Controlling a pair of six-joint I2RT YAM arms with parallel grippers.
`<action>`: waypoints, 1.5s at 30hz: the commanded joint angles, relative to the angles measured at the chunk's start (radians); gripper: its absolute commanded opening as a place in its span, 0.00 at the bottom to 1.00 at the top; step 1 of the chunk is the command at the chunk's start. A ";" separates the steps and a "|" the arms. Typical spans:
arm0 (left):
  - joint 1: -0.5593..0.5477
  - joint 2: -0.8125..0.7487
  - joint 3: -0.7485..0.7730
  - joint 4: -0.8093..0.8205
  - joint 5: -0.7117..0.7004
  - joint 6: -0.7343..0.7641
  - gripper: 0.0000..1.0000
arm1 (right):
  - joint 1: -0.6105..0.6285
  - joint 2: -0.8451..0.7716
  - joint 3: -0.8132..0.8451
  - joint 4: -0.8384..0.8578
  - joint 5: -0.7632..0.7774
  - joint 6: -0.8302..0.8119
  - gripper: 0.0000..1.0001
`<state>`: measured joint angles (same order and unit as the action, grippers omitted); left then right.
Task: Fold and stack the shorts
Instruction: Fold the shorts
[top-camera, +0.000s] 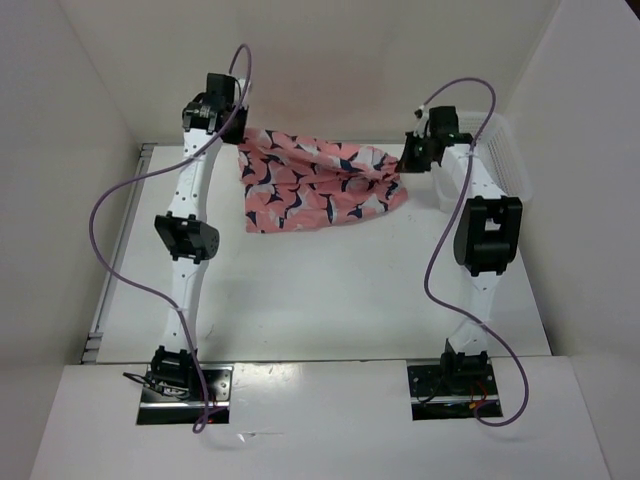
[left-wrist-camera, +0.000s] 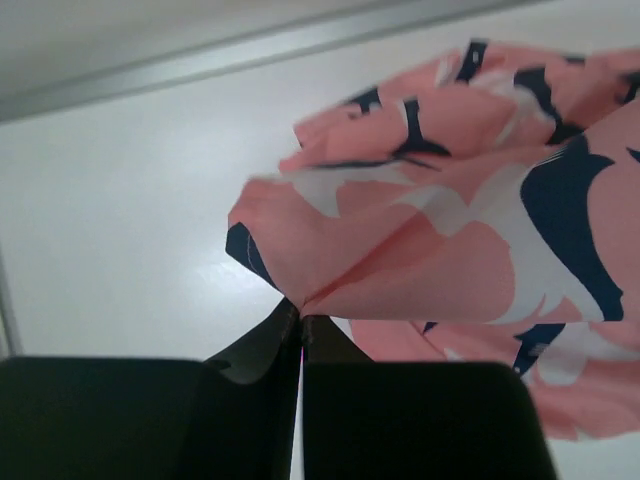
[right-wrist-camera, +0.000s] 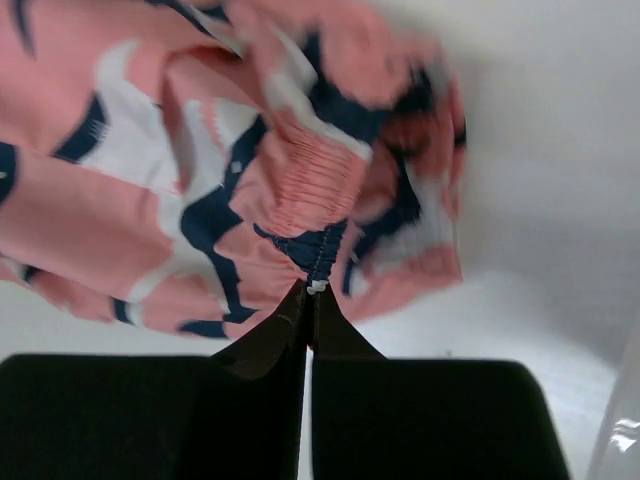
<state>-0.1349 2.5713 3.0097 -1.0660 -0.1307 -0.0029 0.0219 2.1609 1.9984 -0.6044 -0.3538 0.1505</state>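
Clamped shut nearest my lens, the left gripper (left-wrist-camera: 300, 325) pinches a corner of the shorts (top-camera: 320, 185) — the right gripper (right-wrist-camera: 312, 290) bites the gathered waistband. Cloth hangs strung between them over the far side of the table (top-camera: 330, 290), sagging — held apart, I judge, to spread it flat for folding.

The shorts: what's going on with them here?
Two robot arms hold the shorts between them near the far side of the table. The left hand is shut on one end and the right hand on the other. The cloth sags between them, bunched and not yet folded.
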 joint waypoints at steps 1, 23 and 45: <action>0.003 0.076 0.059 -0.233 0.102 0.003 0.02 | -0.008 -0.079 -0.166 -0.023 0.088 -0.055 0.00; -0.066 -0.641 -1.467 0.312 0.199 0.003 0.01 | -0.008 -0.124 -0.323 -0.012 0.179 -0.057 0.00; -0.124 -0.721 -1.647 0.213 0.315 0.003 0.44 | -0.071 -0.199 -0.446 0.012 0.214 -0.052 0.77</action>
<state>-0.2687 1.8442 1.3796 -0.8803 0.1925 -0.0032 -0.0418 1.9732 1.5578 -0.6323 -0.1890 0.1059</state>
